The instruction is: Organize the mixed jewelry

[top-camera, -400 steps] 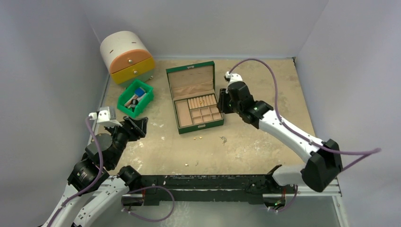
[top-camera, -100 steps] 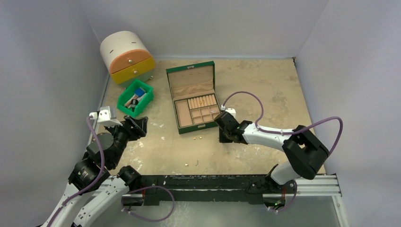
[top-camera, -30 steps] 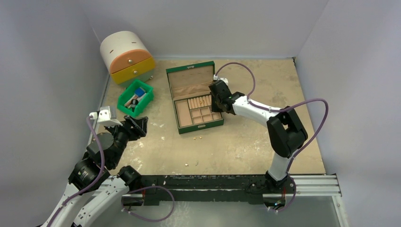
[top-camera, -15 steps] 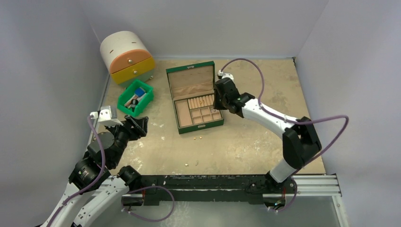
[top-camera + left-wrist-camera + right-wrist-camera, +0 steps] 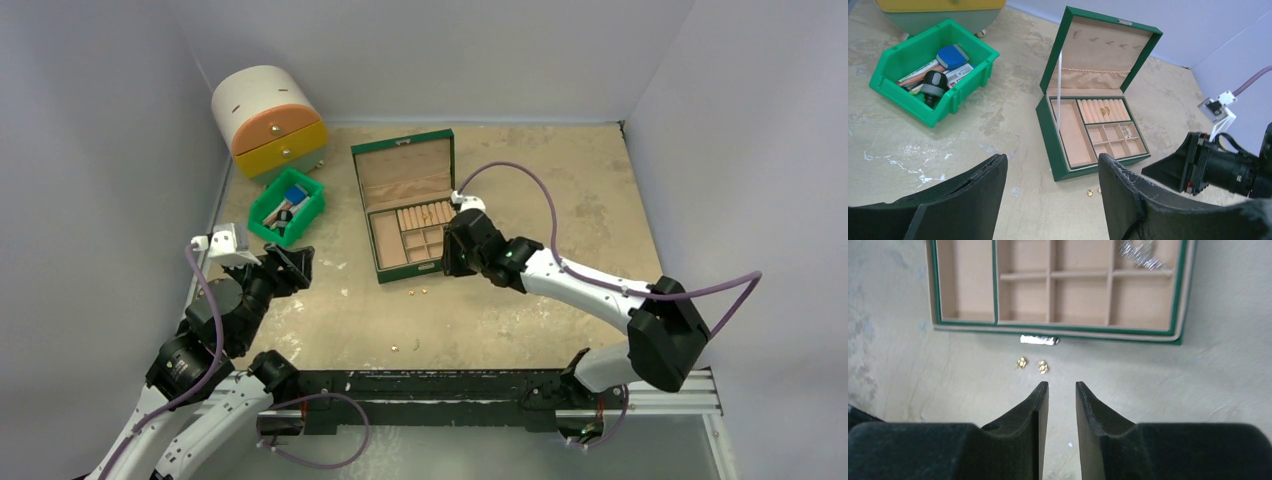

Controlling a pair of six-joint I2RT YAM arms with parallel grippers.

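Near two gold studs (image 5: 1042, 367), right gripper (image 5: 1062, 386) stands slightly parted; left gripper (image 5: 1052, 159) spread wide.

Green bin (image 5: 306, 220) w/ blue & wooden bits, round drawer unit (image 5: 268, 122) behind it, scuffed tabletop (image 5: 540, 170)

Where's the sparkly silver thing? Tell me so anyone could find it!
Find the open green jewelry box in the middle of the table. In front of its ring rolls sit small square pockets; the silver piece lies in the back right one, whose neighbours look empty.
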